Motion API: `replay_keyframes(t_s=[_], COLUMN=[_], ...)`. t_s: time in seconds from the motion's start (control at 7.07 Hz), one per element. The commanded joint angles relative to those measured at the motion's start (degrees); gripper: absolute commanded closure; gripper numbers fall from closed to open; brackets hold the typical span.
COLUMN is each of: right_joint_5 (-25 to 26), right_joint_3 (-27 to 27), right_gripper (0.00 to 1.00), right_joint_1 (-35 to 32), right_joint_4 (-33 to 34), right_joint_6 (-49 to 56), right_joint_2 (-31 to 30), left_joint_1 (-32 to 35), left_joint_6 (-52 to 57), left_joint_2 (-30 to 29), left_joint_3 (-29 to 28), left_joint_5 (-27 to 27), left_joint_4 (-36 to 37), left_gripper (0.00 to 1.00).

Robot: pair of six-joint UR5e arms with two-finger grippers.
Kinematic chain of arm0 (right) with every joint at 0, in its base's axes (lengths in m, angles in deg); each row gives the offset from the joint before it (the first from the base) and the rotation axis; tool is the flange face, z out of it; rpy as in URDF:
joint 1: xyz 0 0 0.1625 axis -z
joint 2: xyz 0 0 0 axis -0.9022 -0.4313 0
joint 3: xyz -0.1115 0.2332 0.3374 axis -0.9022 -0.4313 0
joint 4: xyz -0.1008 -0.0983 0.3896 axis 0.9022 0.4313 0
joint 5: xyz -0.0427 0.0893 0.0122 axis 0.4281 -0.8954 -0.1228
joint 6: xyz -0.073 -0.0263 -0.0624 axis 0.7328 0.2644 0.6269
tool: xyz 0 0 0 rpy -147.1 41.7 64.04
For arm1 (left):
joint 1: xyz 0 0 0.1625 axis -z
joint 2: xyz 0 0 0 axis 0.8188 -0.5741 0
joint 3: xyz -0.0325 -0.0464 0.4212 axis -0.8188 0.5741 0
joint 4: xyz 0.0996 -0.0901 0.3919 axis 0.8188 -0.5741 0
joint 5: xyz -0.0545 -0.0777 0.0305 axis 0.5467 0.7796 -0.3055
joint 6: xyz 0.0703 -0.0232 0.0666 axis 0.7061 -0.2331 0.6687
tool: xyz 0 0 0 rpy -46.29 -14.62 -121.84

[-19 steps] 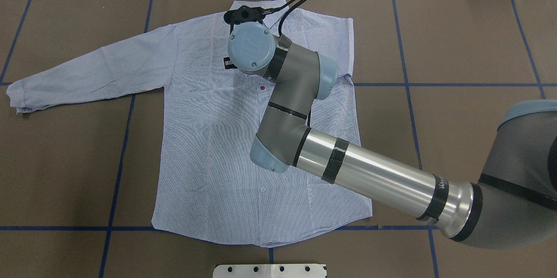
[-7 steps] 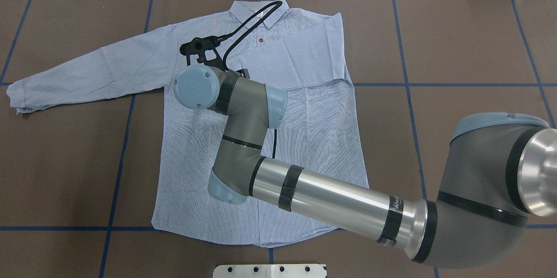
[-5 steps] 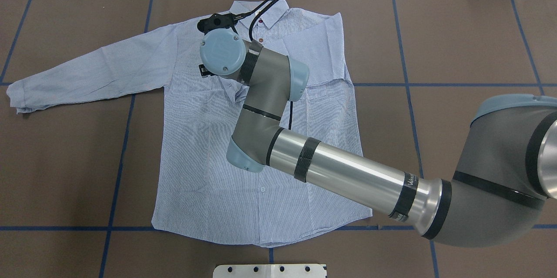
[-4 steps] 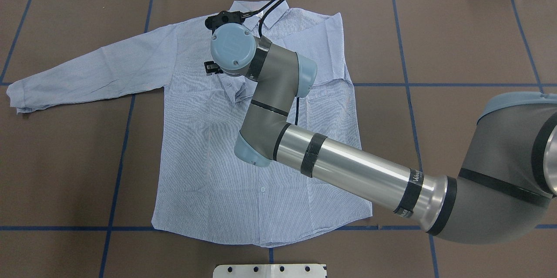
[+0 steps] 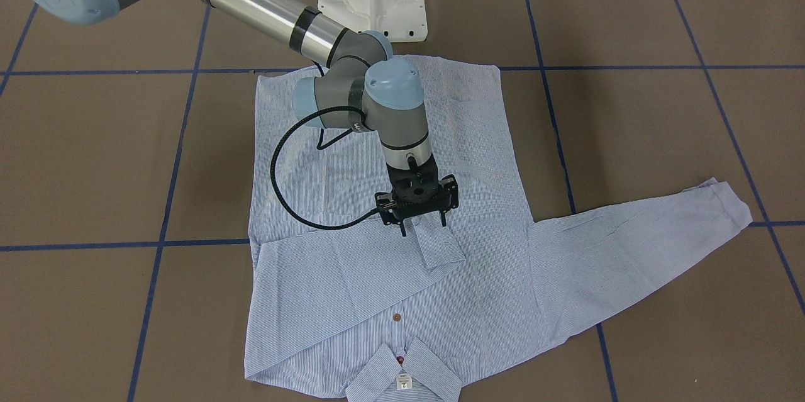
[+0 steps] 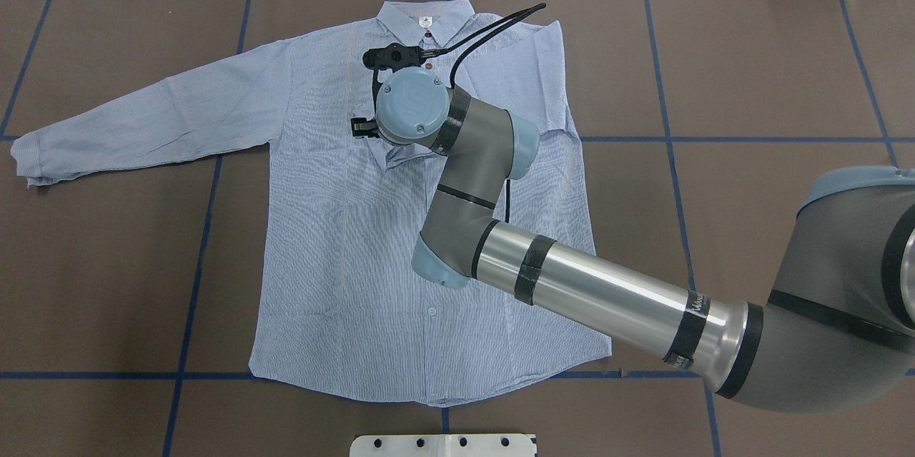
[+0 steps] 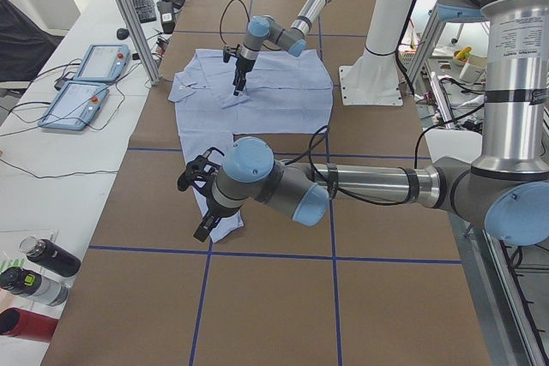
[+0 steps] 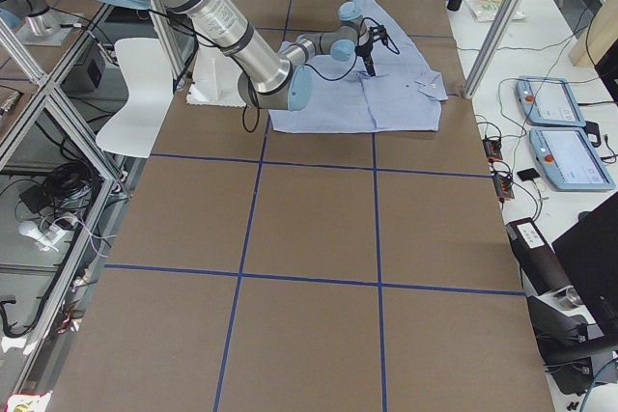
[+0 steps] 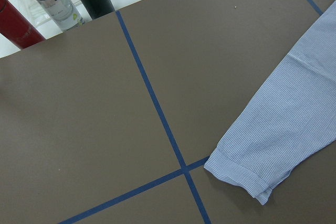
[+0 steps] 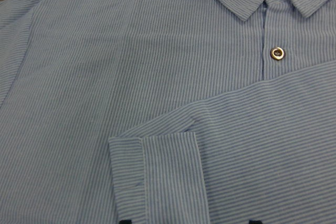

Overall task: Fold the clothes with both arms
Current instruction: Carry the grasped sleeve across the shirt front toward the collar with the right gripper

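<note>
Shirt (image 5: 352,301) flat, collar (image 5: 402,367) toward the table (image 5: 629,138) edge opposite the robot; right gripper (image 5: 422,226) spread just above the folded-in cuff (image 5: 443,248); left gripper (image 7: 202,227) near the outstretched cuff (image 9: 241,174), spread or pressed cannot tell.

We view the shirt (image 6: 343,242) from overhead at its hem (image 6: 429,396) side, steeply from its collar (image 5: 427,364) side, distantly from either flank, closely from both wrist cameras; every view shares it.

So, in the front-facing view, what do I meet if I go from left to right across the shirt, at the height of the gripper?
black cable loop → right gripper, open above the folded sleeve → cuff of the outstretched sleeve. The folded sleeve's own cuff overlaps the gripper, so it is left out.
</note>
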Motion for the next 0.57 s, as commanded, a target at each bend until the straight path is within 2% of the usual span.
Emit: replay_keyframes(t_s=[0.0, 0.42], right_joint_5=[1.2, 7.3], right_joint_3=[-0.5, -2.5], right_gripper=[0.26, 0.26], right_joint_1=[1.3, 4.8], right_joint_4=[-0.3, -0.4], right_joint_6=[-0.3, -0.4], right_joint_2=[0.0, 1.8], left_joint_1=[0.0, 0.0], left_joint_6=[0.0, 0.1], left_joint_2=[0.0, 0.0], left_joint_3=[0.0, 0.0], left_joint_5=[0.0, 0.0], left_joint_4=[-0.1, -0.1], left_gripper=[0.00, 0.00])
